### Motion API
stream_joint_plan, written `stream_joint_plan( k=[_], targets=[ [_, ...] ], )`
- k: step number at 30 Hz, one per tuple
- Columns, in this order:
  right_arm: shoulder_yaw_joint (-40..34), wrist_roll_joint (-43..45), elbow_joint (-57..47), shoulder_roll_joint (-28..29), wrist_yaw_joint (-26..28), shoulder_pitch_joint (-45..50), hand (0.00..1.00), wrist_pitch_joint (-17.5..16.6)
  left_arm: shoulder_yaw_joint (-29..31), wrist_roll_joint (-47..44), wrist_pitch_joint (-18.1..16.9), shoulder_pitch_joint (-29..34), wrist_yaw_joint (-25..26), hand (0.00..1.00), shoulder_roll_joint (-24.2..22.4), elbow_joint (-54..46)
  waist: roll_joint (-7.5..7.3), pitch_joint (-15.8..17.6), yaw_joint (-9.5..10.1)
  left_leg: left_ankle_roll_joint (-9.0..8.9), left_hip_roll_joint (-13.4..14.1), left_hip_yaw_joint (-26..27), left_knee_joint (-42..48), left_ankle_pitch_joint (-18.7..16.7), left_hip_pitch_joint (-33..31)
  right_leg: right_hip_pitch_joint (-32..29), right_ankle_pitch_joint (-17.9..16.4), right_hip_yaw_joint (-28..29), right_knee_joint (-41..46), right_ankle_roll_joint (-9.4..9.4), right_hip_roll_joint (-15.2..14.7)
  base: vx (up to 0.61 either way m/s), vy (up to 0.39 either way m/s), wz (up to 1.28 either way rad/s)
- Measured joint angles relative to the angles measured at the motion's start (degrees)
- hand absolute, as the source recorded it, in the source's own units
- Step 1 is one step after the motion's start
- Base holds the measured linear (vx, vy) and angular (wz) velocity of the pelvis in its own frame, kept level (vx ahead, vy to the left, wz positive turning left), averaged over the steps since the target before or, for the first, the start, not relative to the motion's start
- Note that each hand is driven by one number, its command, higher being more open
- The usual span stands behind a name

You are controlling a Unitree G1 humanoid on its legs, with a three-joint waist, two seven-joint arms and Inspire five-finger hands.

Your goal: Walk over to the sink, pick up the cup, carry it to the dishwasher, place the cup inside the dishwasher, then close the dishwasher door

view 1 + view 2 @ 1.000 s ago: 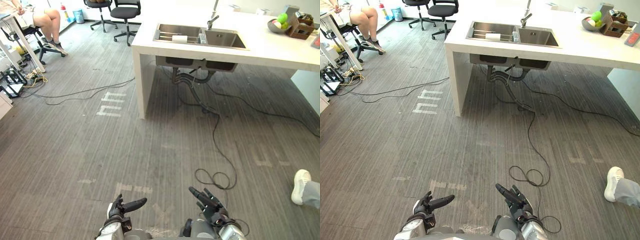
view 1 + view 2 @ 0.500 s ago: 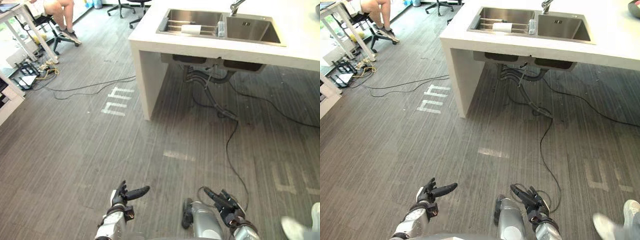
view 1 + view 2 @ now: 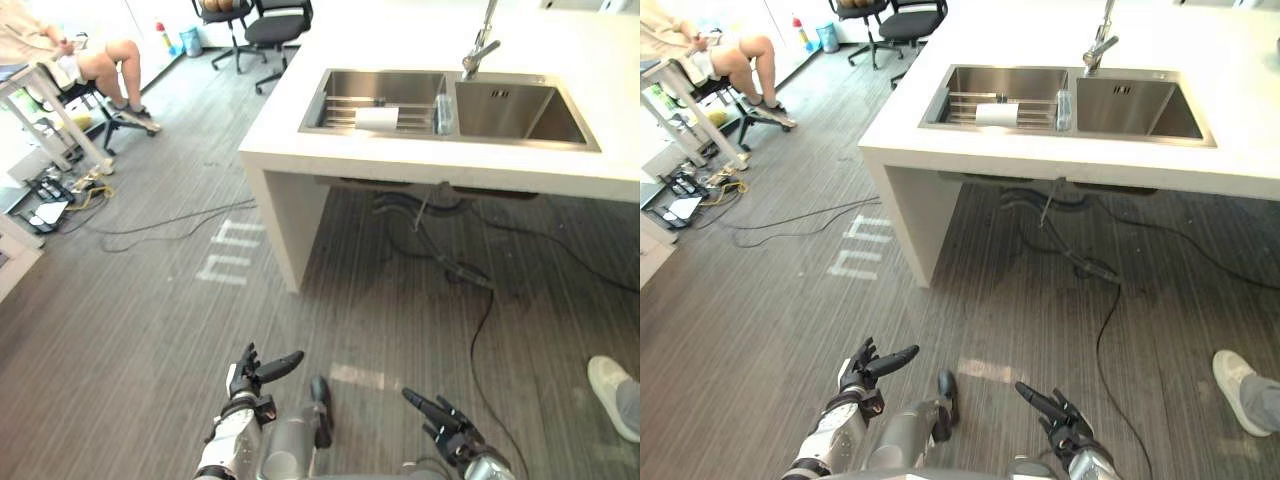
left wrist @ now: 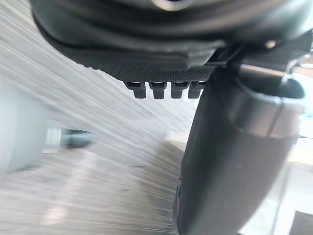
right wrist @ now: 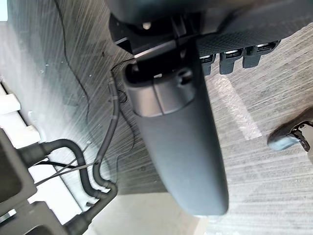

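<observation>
Now the grey striped floor (image 3: 150, 330) is seen beneath both hands, and well ahead of them the white counter (image 3: 290, 135) with its steel double sink (image 3: 520, 110) is in view. On the wire rack in the sink's left basin, far ahead of the left hand (image 3: 252, 375), a white cylindrical cup (image 3: 377, 118) is seen lying on its side. Left hand and right hand (image 3: 447, 428) are held low, fingers stretched out, nothing grasped.

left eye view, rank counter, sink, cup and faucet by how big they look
1. counter
2. sink
3. faucet and cup: about alike. The faucet is taller but thinner, so I can't rank them.
</observation>
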Motion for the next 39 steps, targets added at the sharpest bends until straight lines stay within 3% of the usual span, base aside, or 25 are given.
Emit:
stream_joint_plan(
  k=[4, 6, 7, 8, 9, 10, 11, 12, 13, 14, 15, 17, 19, 20, 22, 25, 26, 28, 29, 33, 34, 36, 37, 38, 39],
  targets=[
    [-0.08, 1.41, 0.37, -0.03, -1.27, 0.10, 1.00, 1.67, 1.81, -0.70, -1.28, 2.63, 0.70, 1.00, 0.14, -4.56, -0.73, 0.10, 0.43, 1.21, -1.22, 2.99, 7.32, -6.64, -1.18, 1.69, -2.31, 2.00, 0.00, 0.19, -2.56, 0.11, 0.127, -0.09],
    [-2.11, 1.35, 2.00, 0.38, -2.31, 0.96, 1.00, 3.63, 1.79, -0.61, -1.24, 3.35, 1.80, 1.00, 0.15, -5.17, -1.55, -0.99, 1.13, 3.25, -1.63, 3.93, 11.08, -9.37, -2.91, 1.67, -3.44, 2.43, -0.18, -0.24, -4.25, 0.17, 0.111, -0.05],
    [-4.29, 1.26, 3.11, 1.48, -2.82, 2.25, 1.00, 4.73, 1.70, -0.43, -1.25, 4.28, 1.98, 1.00, 0.67, -6.30, -3.29, -2.28, 1.67, 4.35, -3.75, 4.49, 11.36, -10.99, -3.18, 2.12, -3.83, 2.14, -0.98, 0.33, -6.08, 0.42, 0.103, 0.00],
    [-5.85, 0.83, 4.33, 2.43, -3.05, 4.04, 1.00, 5.36, 1.85, 0.69, -1.32, 4.56, 2.39, 1.00, 0.88, -6.81, -4.96, -3.97, 1.71, 4.75, -5.72, 4.73, 10.40, -12.94, -3.11, 0.06, -3.76, 1.77, 4.03, 1.28, -8.13, 0.37, 0.087, 0.11],
    [-6.55, 0.65, 5.21, 2.66, -3.31, 4.06, 1.00, 5.48, 1.91, 1.20, -1.35, 4.51, 2.81, 1.00, 0.80, -7.43, -5.14, -4.06, 1.46, 5.01, -6.09, 4.53, 10.62, -13.53, -3.06, -2.36, -2.91, 1.77, 9.67, 3.41, -9.03, 0.49, 0.096, 0.13],
    [-9.80, 0.44, 5.13, 3.24, -3.82, 3.92, 1.00, 3.61, 1.92, 2.28, -1.52, 5.37, 3.35, 1.00, 0.96, -10.77, -5.70, -4.43, 1.21, 4.69, -6.37, 4.63, 10.73, -14.91, -2.13, -9.06, 1.98, 2.28, 23.65, 10.70, -11.43, 0.37, 0.107, -0.02],
    [-10.60, 0.41, 5.18, 3.12, -3.92, 3.39, 1.00, 3.60, 1.90, 3.07, -1.66, 5.85, 3.84, 1.00, 1.25, -13.46, -6.14, -4.58, 1.25, 4.43, -6.41, 4.69, 10.45, -15.86, -0.69, -12.18, 4.21, 2.19, 30.72, 11.38, -12.81, 0.42, 0.121, -0.13],
    [-11.25, 0.41, 5.26, 3.17, -3.96, 3.34, 1.00, 3.57, 1.92, 3.35, -1.73, 6.06, 4.08, 1.00, 1.28, -15.31, -6.28, -4.65, 1.30, 4.22, -6.42, 4.72, 10.01, -16.33, 0.66, -13.76, 4.13, 1.76, 34.31, 11.00, -13.90, 0.23, 0.066, -0.20],
    [-11.58, 0.48, 5.08, 3.42, -4.03, 3.12, 1.00, 3.01, 2.08, 3.41, -2.38, 6.87, 4.25, 1.00, 1.25, -18.55, -6.23, -4.67, 1.37, 3.62, -6.43, 4.73, 8.74, -16.85, 3.22, -15.39, 3.78, -0.36, 37.35, 9.07, -15.49, 0.26, 0.055, -0.28],
    [-12.65, 0.44, 4.68, 3.39, -3.95, 3.05, 1.00, 2.10, 2.52, 3.41, -4.39, 8.33, 4.38, 1.00, 1.29, -25.08, -5.99, -4.78, 1.33, 3.08, -6.30, 4.44, 5.48, -16.96, 7.75, -17.30, 2.14, -4.95, 36.53, 5.79, -17.66, 0.25, 0.040, -0.25],
    [-12.81, 0.43, 4.66, 3.39, -3.93, 3.10, 1.00, 1.79, 2.76, 3.43, -5.48, 8.50, 4.34, 1.00, 1.30, -27.51, -5.82, -4.88, 1.30, 2.74, -6.12, 4.02, 4.38, -16.98, 9.16, -18.07, 1.70, -6.38, 34.33, 5.01, -17.88, 0.29, 0.011, -0.17],
    [-14.54, 0.50, 4.35, 3.56, -3.57, 3.11, 1.00, 0.93, 2.98, 4.17, -9.80, 7.70, 4.22, 1.00, 2.29, -35.59, -5.12, -4.92, 1.17, 1.38, -4.50, 2.84, 2.62, -17.41, 11.83, -21.76, 1.86, -7.26, 20.72, 5.03, -16.66, 0.20, -0.054, 0.10],
    [-17.57, 1.46, 4.38, 3.70, -3.24, 3.14, 1.00, 0.87, 2.93, 5.85, -11.98, 5.49, 3.98, 1.00, 3.70, -39.43, -3.93, -5.22, 0.92, 0.14, -2.70, 1.04, 3.12, -18.24, 12.80, -23.70, 7.17, -5.49, 7.55, 5.06, -15.59, 0.24, -0.132, 0.42],
    [-20.61, 1.46, 4.41, 3.70, -2.48, 3.31, 1.00, 0.86, 3.29, 6.19, -13.82, 3.94, 3.95, 1.00, 5.36, -40.34, -2.76, -4.80, 0.74, -0.95, -0.98, -0.58, 4.27, -19.00, 14.65, -23.74, 12.46, -4.70, 2.13, 4.32, -15.53, 0.28, -0.184, 0.46],
    [-20.91, 1.39, 4.28, 3.66, -1.35, 4.07, 1.00, 0.63, 5.03, 5.92, -14.82, 4.31, 3.84, 1.00, 6.28, -41.85, -2.51, -5.25, 0.70, -2.43, 0.52, -1.80, 4.80, -20.39, 16.56, -23.69, 16.99, -4.90, 1.79, 3.57, -15.46, 0.30, -0.273, 0.35],
    [-20.95, 1.36, 4.36, 5.26, 0.77, 6.63, 1.00, -0.02, 6.80, 4.28, -17.20, 4.32, 3.79, 1.00, 6.53, -45.61, -4.04, -7.01, 0.88, -6.36, 1.51, -4.95, 6.32, -23.43, 16.87, -22.29, 23.65, -4.68, 3.72, 1.87, -14.26, 0.31, -0.401, 0.47],
    [-21.01, 1.46, 5.30, 6.28, 1.66, 7.53, 1.00, -0.36, 6.77, 4.23, -17.60, 4.38, 3.92, 1.00, 6.04, -47.23, -4.67, -8.03, 1.41, -7.90, 1.73, -5.68, 7.03, -24.39, 16.61, -20.21, 20.83, -5.85, 1.22, 4.97, -13.69, 0.29, -0.416, 0.25],
    [-22.99, 1.41, 6.15, 6.49, 1.94, 8.13, 1.00, -1.50, 5.58, 4.41, -17.30, 4.41, 4.63, 1.00, 4.49, -48.52, -0.72, -9.31, 1.12, -9.57, 5.52, -6.72, 6.23, -24.16, 15.92, -19.98, 20.04, -7.25, -0.87, 3.21, -9.49, 0.28, -0.355, 0.03],
    [-23.81, 1.09, 6.73, 6.50, 2.09, 8.47, 1.00, -1.31, 4.47, 4.83, -16.90, 3.75, 4.90, 1.00, 4.59, -49.16, 0.49, -10.11, 0.72, -10.18, 7.03, -6.71, 3.25, -22.87, 17.11, -19.76, 19.57, -7.57, -1.65, 2.17, -7.41, 0.23, -0.231, -0.15],
    [-21.97, 0.87, 7.01, 7.10, 2.75, 8.73, 1.00, -0.61, 3.73, 6.82, -16.36, -0.46, 6.49, 1.00, 4.53, -49.21, 1.09, -10.52, -1.97, -10.75, 9.42, -6.26, -0.95, -20.20, 19.49, -19.87, 17.56, -7.45, -1.77, 0.21, -4.29, 0.23, -0.227, -0.19],
    [-20.59, 0.87, 7.06, 7.11, 2.59, 9.24, 1.00, -0.19, 3.64, 7.77, -16.04, -1.12, 7.33, 1.00, 4.48, -49.10, 0.93, -10.42, -2.70, -10.69, 9.37, -6.07, 1.41, -20.03, 18.61, -20.19, 16.01, -7.22, -0.75, 0.29, -4.31, 0.13, -0.165, 0.00],
    [-18.55, 1.49, 7.52, 7.07, 2.55, 10.89, 1.00, 0.51, 3.15, 8.23, -15.52, -1.06, 8.39, 1.00, 4.46, -48.83, 0.58, -9.80, -2.82, -10.30, 9.58, -5.94, 14.47, -19.83, 13.40, -18.33, 14.52, -7.20, -1.15, -0.10, -5.14, 0.11, -0.131, 0.06],
    [-17.93, 1.53, 7.05, 6.85, 2.41, 11.57, 1.00, 0.60, 2.83, 7.95, -15.53, -1.07, 9.22, 1.00, 4.47, -48.80, 0.76, -8.12, -2.78, -8.98, 10.97, -6.33, 26.63, -18.37, 8.41, -15.19, 14.43, -7.40, -2.78, -0.64, -5.13, 0.09, -0.085, 0.04],
    [-17.07, 1.41, 6.82, 6.22, 1.90, 11.64, 1.00, 0.62, 2.48, 7.49, -15.52, -1.04, 9.12, 1.00, 4.60, -48.82, 0.85, -6.89, -2.73, -9.55, 11.34, -6.41, 32.47, -21.40, 5.32, -12.41, 14.08, -7.59, -3.80, -0.87, -5.08, 0.09, -0.065, 0.02],
    [-16.57, 1.36, 6.81, 5.94, 1.66, 11.81, 1.00, 0.64, 2.13, 6.66, -15.48, -1.03, 8.96, 1.00, 4.79, -48.86, 0.87, -6.75, -2.68, -9.66, 11.08, -6.20, 32.18, -22.75, 4.12, -11.31, 13.89, -7.67, -4.17, -0.82, -5.11, 0.07, -0.033, -0.01]
  ],
)
